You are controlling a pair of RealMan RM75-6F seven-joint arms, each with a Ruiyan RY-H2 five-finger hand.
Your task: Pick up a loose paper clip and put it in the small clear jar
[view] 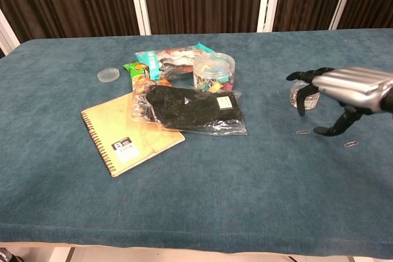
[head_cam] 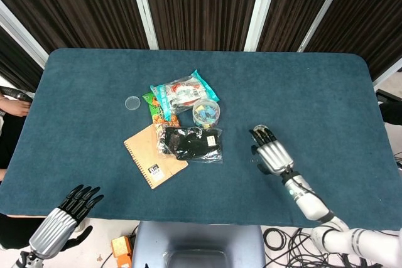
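Two loose paper clips [view: 303,132] at lower right, thin, light, likely slippery, need a fingertip pinch; right hand [view: 344,93] hovers, fingers spread, empty.

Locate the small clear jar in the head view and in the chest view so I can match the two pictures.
Head view: small clear jar right of centre, mostly hidden behind the right hand, just beyond its fingertips.
Chest view: at right, seen behind the right hand's fingers, on the table; loose paper clips lie in front.
Shared landmark: the spiral notebook, left of centre in both views.
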